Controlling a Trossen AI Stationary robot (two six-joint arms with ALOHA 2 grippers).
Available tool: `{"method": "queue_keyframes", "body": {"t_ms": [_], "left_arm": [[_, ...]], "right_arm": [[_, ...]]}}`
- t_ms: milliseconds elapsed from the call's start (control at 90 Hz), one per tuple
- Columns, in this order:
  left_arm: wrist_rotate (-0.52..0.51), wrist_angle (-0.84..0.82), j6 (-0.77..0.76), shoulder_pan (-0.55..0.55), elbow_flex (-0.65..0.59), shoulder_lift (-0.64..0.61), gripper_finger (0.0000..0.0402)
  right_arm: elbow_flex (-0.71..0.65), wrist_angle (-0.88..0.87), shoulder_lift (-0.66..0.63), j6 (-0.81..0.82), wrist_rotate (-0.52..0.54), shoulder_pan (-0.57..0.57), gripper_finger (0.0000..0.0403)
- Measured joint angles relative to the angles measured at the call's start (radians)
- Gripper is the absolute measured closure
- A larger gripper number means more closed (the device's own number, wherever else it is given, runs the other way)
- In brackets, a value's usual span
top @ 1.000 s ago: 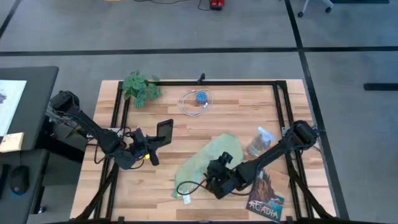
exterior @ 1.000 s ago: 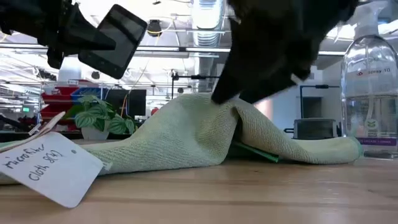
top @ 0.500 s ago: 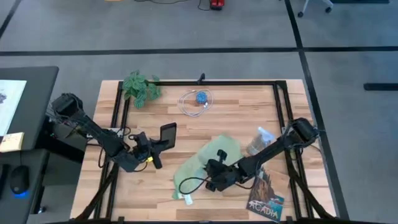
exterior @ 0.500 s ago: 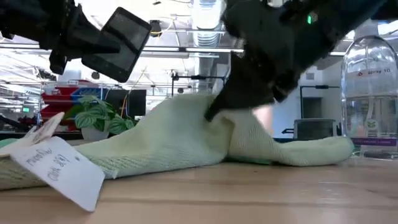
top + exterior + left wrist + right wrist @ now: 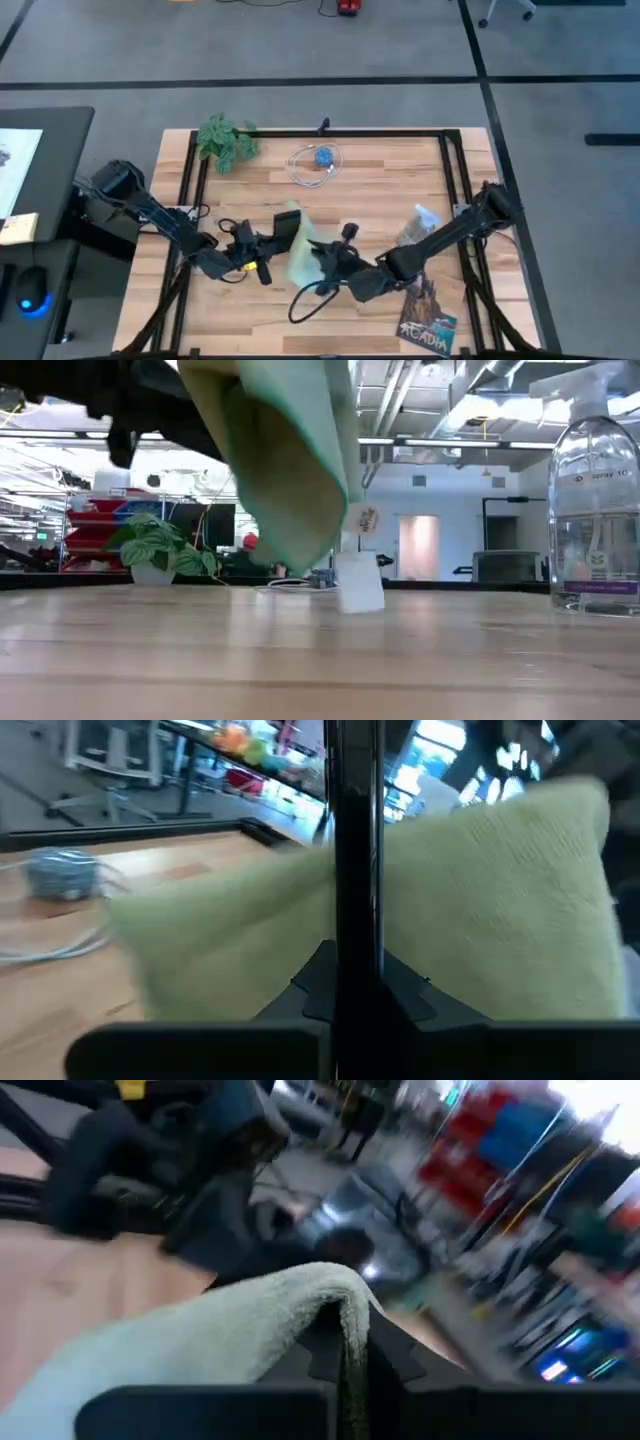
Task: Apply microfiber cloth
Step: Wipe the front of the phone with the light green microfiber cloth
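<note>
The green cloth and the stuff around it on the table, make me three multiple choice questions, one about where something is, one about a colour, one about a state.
1. Where is the spray bottle?
A. On the table, right side
B. Next to the plant
C. On the floor

2. What colour is the cloth?
A. Bright red
B. Pale green
C. Black

3. What state is the cloth in?
A. Lying flat on the table
B. Lifted off the table, hanging from the right hand
C. Folded beneath the booklet

Answers:
1. A, since the high view shows the bottle standing by the right arm.
2. B, since it is pale green in every view.
3. B, since the low view shows the cloth hanging clear of the wood, and the right wrist view shows it pinched between that hand's fingers.
</note>
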Motion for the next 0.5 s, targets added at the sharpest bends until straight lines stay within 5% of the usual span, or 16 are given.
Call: {"method": "queue_keyframes", "body": {"t_ms": [278,500], "left_arm": [[0.120,-0.005,0.020,0.044,0.073,0.064,0.0393],[0.134,-0.008,0.013,0.050,0.076,0.063,0.0393]], "right_arm": [[0.053,0.332,0.145,-0.660,0.023,-0.044,0.0402],[0.053,0.426,0.163,-0.813,0.090,-0.070,0.0403]]}}
